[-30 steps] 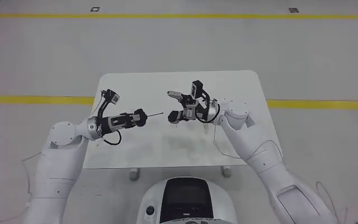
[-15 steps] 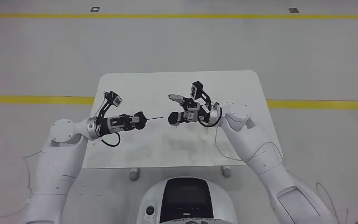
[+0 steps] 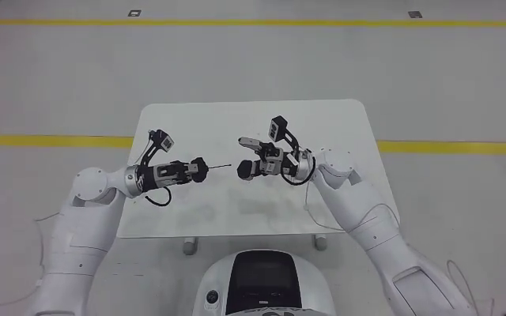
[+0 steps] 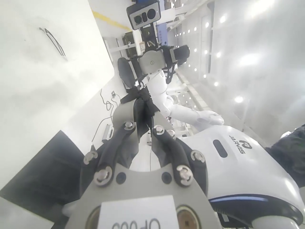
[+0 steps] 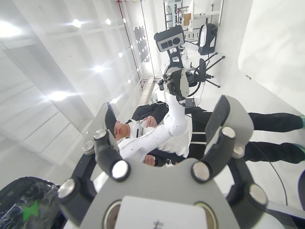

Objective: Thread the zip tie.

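So that its free tip can presumably be fed across, the zip tie (image 3: 219,165) is clenched in the left tool (image 3: 199,168) above the bench (image 3: 332,118) and pointed at the right tool (image 3: 246,155), spread open just beyond it.

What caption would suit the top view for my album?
Above a white table, the left gripper holds a thin black zip tie pointing toward the open right gripper.

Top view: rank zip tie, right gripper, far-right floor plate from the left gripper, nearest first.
1. zip tie, held in the left gripper.
2. right gripper, facing it over the table.
3. floor plate, far right beyond the table.
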Tool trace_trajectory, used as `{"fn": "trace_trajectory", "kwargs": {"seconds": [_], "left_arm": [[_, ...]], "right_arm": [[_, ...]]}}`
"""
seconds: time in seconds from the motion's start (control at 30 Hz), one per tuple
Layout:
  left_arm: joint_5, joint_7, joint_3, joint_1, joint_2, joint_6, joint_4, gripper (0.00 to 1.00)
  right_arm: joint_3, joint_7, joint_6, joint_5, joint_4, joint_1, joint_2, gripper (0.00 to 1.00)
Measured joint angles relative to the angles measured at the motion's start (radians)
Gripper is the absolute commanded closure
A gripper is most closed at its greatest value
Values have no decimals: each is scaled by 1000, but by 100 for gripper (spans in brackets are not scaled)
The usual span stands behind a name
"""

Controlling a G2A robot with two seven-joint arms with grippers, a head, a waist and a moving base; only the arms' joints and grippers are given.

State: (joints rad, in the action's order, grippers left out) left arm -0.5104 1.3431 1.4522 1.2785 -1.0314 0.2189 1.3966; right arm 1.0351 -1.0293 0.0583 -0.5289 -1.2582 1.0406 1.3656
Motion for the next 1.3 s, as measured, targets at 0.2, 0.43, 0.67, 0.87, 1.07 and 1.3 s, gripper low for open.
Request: {"fn": "trace_trajectory", "kwargs": {"seconds": [0.2, 0.43, 0.67, 0.87, 1.07, 1.3], "left_arm": [[-31, 12, -10, -4, 5, -4, -8, 100], [-35, 18, -12, -6, 5, -3, -10, 100], [-35, 18, -12, -6, 5, -3, -10, 100], [-35, 18, -12, -6, 5, -3, -10, 100], [-35, 18, -12, -6, 5, -3, -10, 100], [-35, 18, -12, -6, 5, -3, -10, 100]], "right_arm": [[-12, -33, -13, -20, 14, -3, 0, 45], [-23, -26, -36, -48, 40, -12, 4, 57], [-38, -36, -38, -50, 61, -24, 6, 61], [-48, -42, -43, -48, 72, -32, 6, 71], [-56, -50, -48, -45, 78, -37, 6, 74], [-65, -61, -49, -38, 81, -42, 5, 82]]}}
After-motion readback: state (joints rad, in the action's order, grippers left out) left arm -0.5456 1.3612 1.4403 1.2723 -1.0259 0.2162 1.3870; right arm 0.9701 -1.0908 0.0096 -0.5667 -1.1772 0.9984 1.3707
